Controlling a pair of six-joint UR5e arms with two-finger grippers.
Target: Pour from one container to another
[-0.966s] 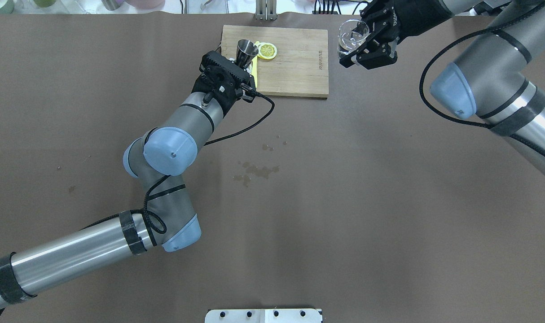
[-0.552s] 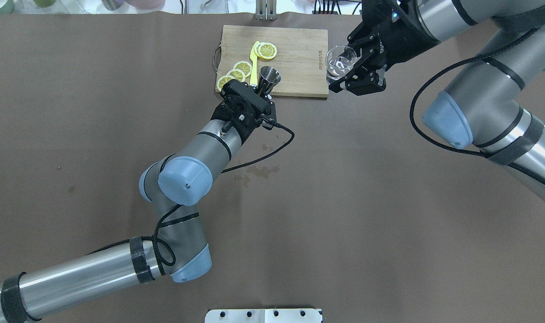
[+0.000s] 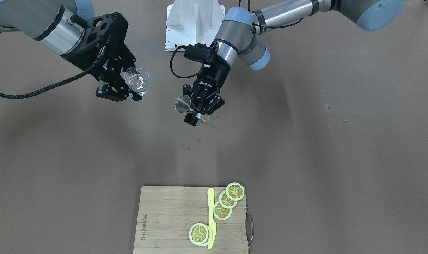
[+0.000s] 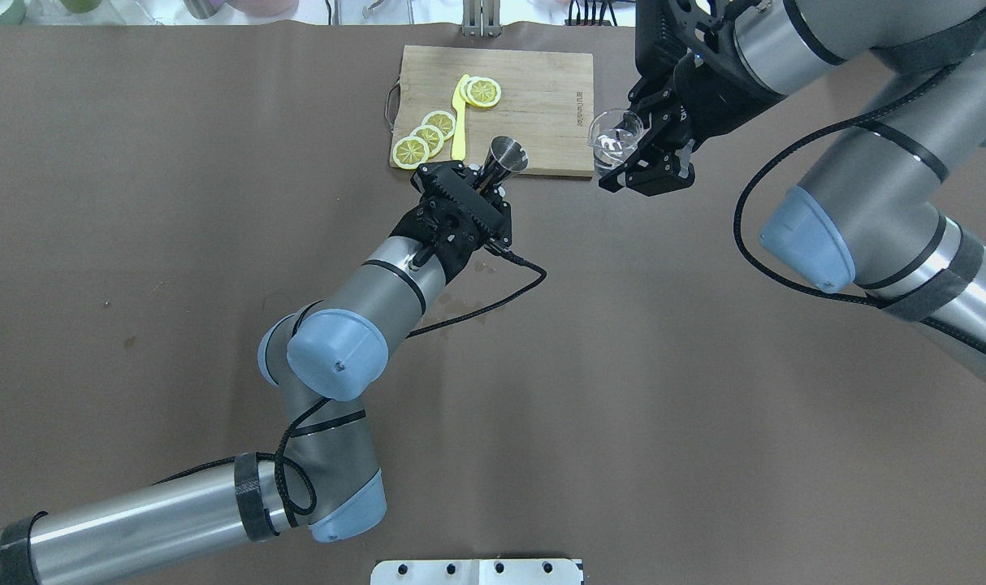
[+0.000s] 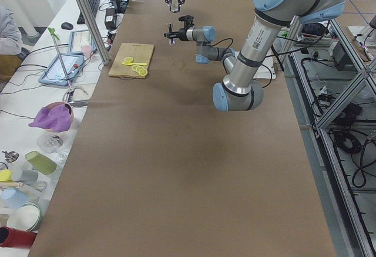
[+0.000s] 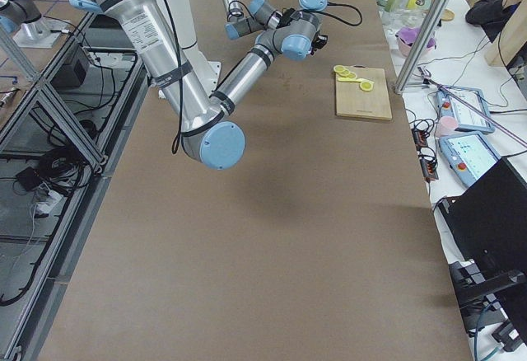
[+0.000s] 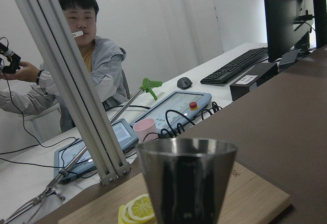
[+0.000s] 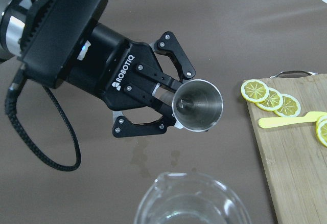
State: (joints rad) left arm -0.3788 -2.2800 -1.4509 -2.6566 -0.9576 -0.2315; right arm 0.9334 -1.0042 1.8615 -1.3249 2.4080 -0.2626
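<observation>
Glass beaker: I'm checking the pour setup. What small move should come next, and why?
Probably bring the glass beaker in the right gripper closer to the metal jigger held by the left gripper: a gap separates them, so tipping now would likely spill.

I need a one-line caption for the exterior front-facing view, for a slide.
Right gripper holds a glass beaker, left gripper a metal jigger, both away from the cutting board.
</observation>
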